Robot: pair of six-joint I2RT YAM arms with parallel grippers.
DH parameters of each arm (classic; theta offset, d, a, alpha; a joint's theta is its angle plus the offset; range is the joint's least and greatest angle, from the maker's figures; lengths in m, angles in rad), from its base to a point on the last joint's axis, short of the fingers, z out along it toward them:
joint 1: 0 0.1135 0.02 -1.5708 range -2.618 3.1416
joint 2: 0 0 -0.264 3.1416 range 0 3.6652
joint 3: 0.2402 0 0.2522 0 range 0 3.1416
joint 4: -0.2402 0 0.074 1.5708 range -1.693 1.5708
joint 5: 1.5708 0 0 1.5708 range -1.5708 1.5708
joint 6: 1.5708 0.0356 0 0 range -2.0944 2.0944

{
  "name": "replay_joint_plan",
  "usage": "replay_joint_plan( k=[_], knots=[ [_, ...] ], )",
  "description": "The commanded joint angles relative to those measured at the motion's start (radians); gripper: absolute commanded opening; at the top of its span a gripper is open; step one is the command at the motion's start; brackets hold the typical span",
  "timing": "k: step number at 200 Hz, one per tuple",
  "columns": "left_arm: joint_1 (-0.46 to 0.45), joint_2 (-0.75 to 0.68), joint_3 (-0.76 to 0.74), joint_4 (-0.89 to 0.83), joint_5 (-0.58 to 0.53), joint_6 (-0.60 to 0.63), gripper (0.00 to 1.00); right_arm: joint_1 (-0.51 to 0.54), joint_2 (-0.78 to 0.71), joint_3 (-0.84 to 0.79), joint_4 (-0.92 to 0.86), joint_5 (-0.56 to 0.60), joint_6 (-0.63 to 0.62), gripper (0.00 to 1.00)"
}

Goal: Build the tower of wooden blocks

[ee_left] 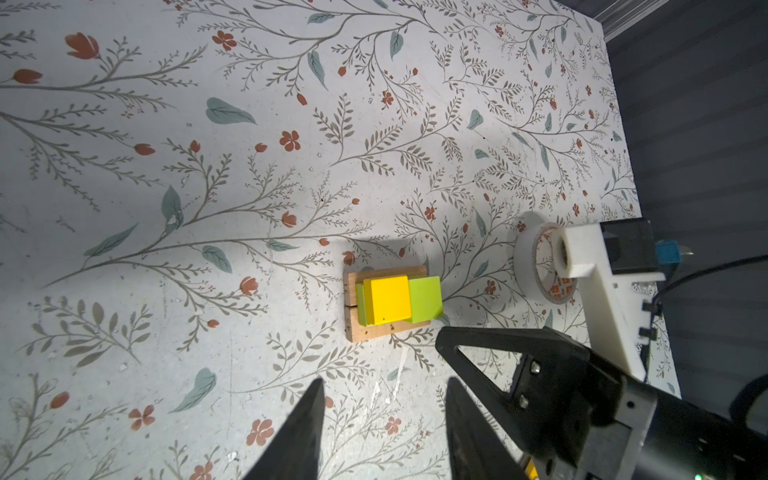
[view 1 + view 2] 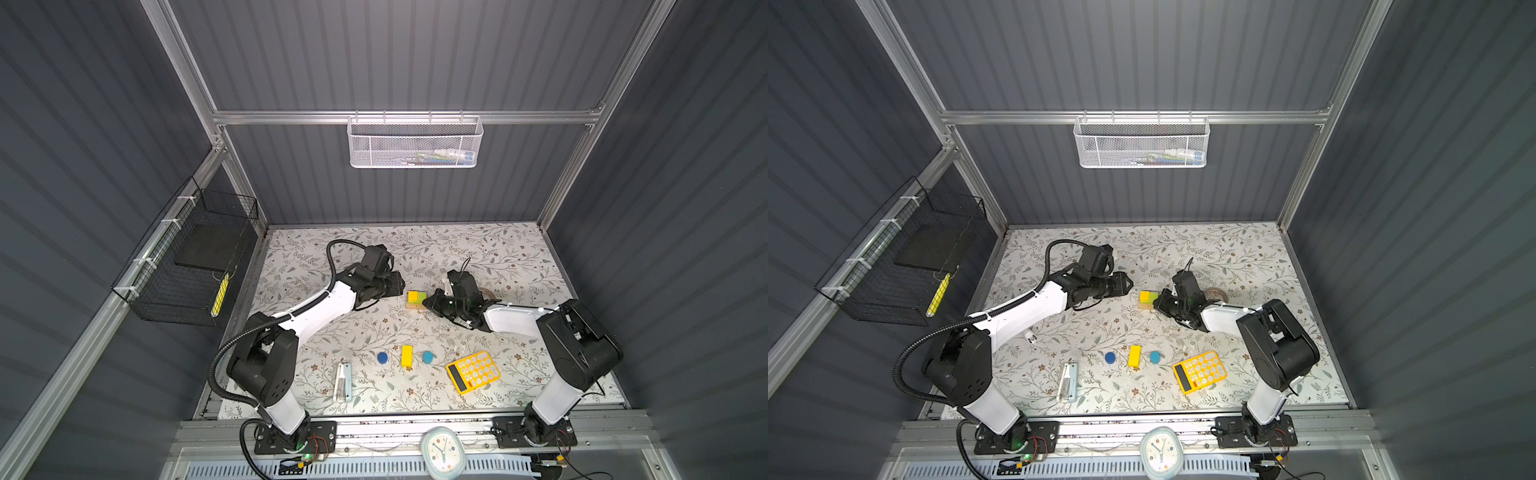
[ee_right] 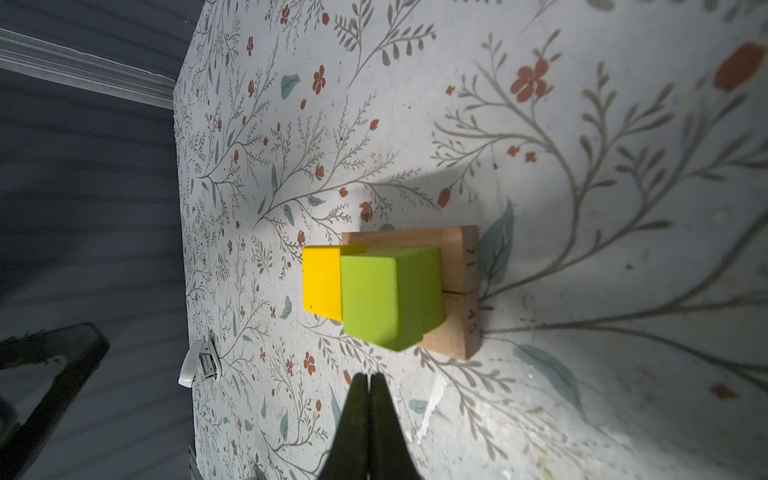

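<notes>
Mid-build on the floral-papered desk (image 2: 519, 257): the half-finished wood block tower (image 2: 417, 300) stands at the centre between the two arms. Its base is a pair of tan wooden bars (image 1: 374, 328) laid side by side. A painted yellow cube (image 1: 388, 299) and a lime-green cube (image 1: 424, 297) sit touching each other on a lime-green layer above them.

The left gripper (image 1: 384, 382) hangs just beside the stack, its jaws about half apart and gripping nothing. The right gripper (image 3: 369, 376) is clenched tight and empty, its tip near the tower's opposite side without touching it.

The placing step looks finished for the pieces already up, and a fetch looks due. A yellow bar (image 2: 407, 356) lies flat near the front edge, well apart from the tower, with two short blue cylinders (image 2: 382, 357) flanking it.

The next move likely calls for one arm to pull clear and reach forward for one of those three. The arm would then have to carry it back without brushing the cubes. A yellow calculator (image 2: 473, 371) and a clear tape roll (image 1: 536, 266) lie by, not part of the job.
</notes>
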Motion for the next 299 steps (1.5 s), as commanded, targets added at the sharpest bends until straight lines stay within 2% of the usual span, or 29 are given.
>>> replay_joint_plan(
  k=[1, 299],
  knots=[
    [-0.004, 0.008, -0.006, -0.006, -0.001, 0.021, 0.47, 0.003, 0.016, 0.025, 0.004, 0.012, 0.007, 0.0],
    [-0.004, 0.01, -0.002, -0.006, -0.002, 0.021, 0.47, 0.023, 0.045, 0.055, -0.046, 0.048, -0.008, 0.0]
  ],
)
